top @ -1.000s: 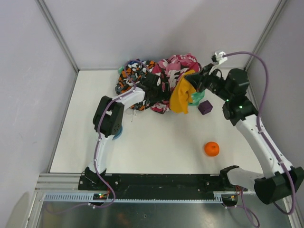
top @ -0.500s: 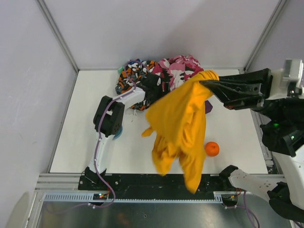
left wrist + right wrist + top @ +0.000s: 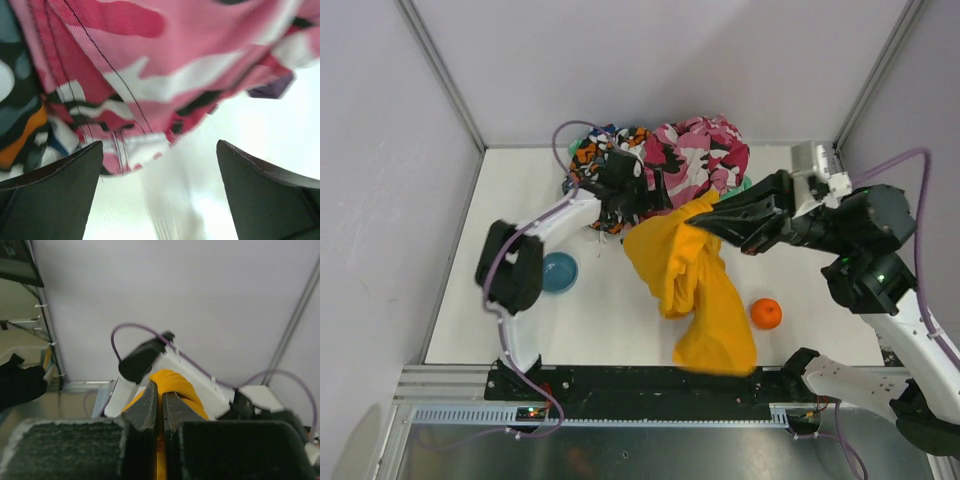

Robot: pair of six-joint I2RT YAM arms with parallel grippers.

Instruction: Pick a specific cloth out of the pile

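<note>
The mustard-yellow cloth (image 3: 695,285) hangs from my right gripper (image 3: 705,216), which is shut on its top edge and holds it in the air in front of the pile (image 3: 665,160); its lower end reaches the table's near edge. In the right wrist view the closed jaws pinch a yellow fold (image 3: 175,382). My left gripper (image 3: 620,195) is open and empty at the pile's near side. In its wrist view the pink camouflage cloth (image 3: 165,65) hangs just above the spread fingers (image 3: 50,190).
An orange ball (image 3: 766,313) lies on the white table right of the hanging cloth. A blue bowl (image 3: 558,271) sits beside the left arm. A purple block (image 3: 272,89) shows past the pile in the left wrist view. Grey walls close in the back and sides.
The right gripper has swung the yellow cloth lower and toward the near side. The left arm has shifted left, uncovering the blue bowl.
</note>
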